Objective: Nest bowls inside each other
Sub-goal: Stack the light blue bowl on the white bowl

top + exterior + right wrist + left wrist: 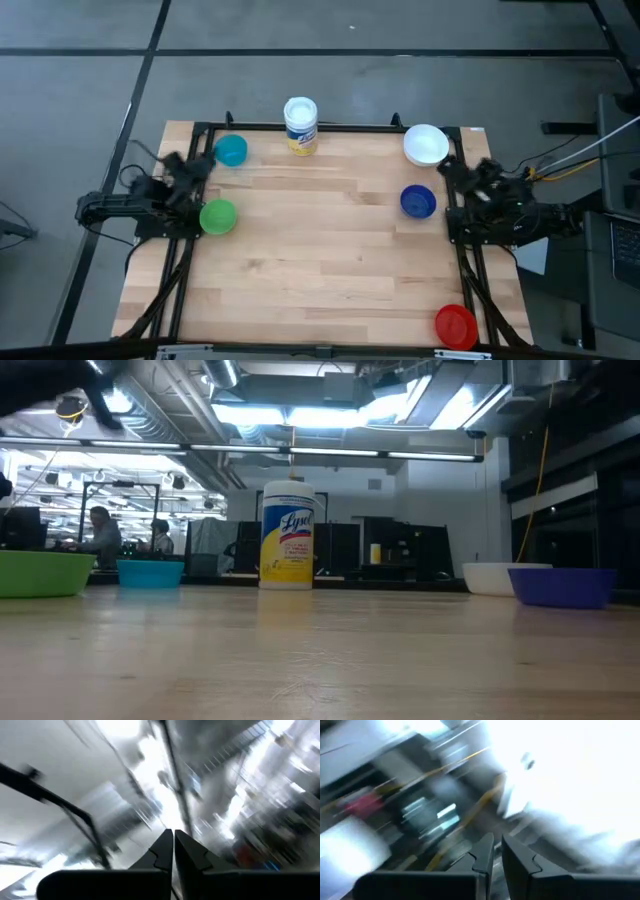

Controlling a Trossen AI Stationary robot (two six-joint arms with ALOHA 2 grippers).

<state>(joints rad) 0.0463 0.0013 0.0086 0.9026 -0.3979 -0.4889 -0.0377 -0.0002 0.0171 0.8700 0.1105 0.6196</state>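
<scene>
Five bowls stand apart on the wooden table, each on its base: light blue [231, 151] at the far left, green [217, 217] at the left edge, white [426, 144] at the far right, dark blue [418, 201] below it, red [455, 325] at the near right corner. My left gripper [496, 845] is shut and empty near the light blue bowl at the far left, tipped upward. My right gripper [173, 838] is shut and empty at the right edge, near the dark blue bowl, also tipped upward. The low view shows the green [40, 573], light blue [150, 572], white [492, 576] and dark blue [563, 586] bowls.
A white canister with a yellow label [300, 125] stands upright at the far edge, middle. A dark metal frame [340, 128] runs along the far edge and both sides. The middle of the table [320, 250] is bare wood. People sit in the room beyond.
</scene>
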